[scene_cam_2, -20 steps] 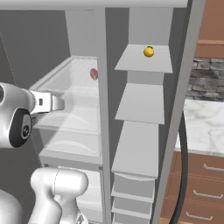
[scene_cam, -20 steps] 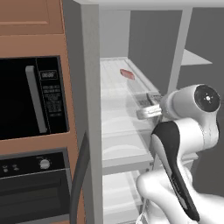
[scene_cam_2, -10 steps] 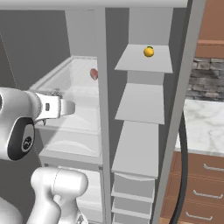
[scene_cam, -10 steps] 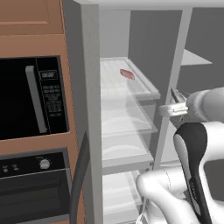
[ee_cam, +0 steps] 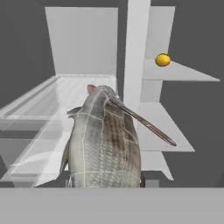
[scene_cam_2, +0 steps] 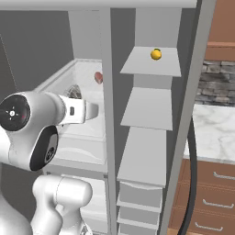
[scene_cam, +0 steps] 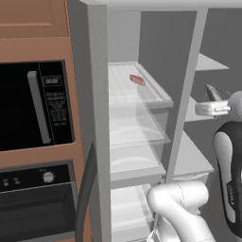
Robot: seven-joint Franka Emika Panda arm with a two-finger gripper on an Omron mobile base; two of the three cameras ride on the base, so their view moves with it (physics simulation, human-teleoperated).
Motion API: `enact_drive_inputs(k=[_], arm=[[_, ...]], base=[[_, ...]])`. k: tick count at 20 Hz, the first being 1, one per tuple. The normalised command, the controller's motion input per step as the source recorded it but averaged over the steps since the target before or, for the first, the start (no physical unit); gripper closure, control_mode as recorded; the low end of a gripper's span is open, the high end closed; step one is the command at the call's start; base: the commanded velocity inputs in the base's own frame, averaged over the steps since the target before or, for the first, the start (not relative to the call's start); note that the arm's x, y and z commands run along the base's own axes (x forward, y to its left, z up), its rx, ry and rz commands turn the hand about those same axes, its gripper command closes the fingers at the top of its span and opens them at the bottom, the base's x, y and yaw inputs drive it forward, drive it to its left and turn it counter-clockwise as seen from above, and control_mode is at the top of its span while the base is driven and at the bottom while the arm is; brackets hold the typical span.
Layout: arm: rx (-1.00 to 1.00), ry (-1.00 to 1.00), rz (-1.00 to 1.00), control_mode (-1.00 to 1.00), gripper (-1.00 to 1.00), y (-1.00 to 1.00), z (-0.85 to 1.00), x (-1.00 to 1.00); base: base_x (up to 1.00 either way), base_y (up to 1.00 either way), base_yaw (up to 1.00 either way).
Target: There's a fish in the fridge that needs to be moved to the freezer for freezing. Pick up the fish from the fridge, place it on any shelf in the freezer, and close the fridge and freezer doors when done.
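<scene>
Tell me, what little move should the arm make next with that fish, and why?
Probably a short swing to its right, toward the freezer. The gripper holds the fish just outside the fridge, the divider post between the compartments stands ahead, and the freezer shelves beyond it lie open, one carrying a small yellow fruit.

The fish (ee_cam: 105, 144) sits between both fingertips in the hand view, with the jaws open wide around it, and its near end runs out at the bottom. In the left base view the gripper (scene_cam: 213, 94) sits by the right edge, which cuts the arm. In the right base view the fish (scene_cam_2: 73, 93) is mostly hidden behind the wrist.
</scene>
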Motion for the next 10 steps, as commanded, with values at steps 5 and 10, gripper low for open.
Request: enact_drive_inputs(k=[5,10], arm=[[0.0,-0.12,-0.08,-1.0,1.0,-0.21,0.03,0.11],[0.0,0.0,-0.02,-1.0,1.0,-0.51,0.06,0.27]], base=[[0.0,0.0,0.0],[0.0,0.0,0.0]])
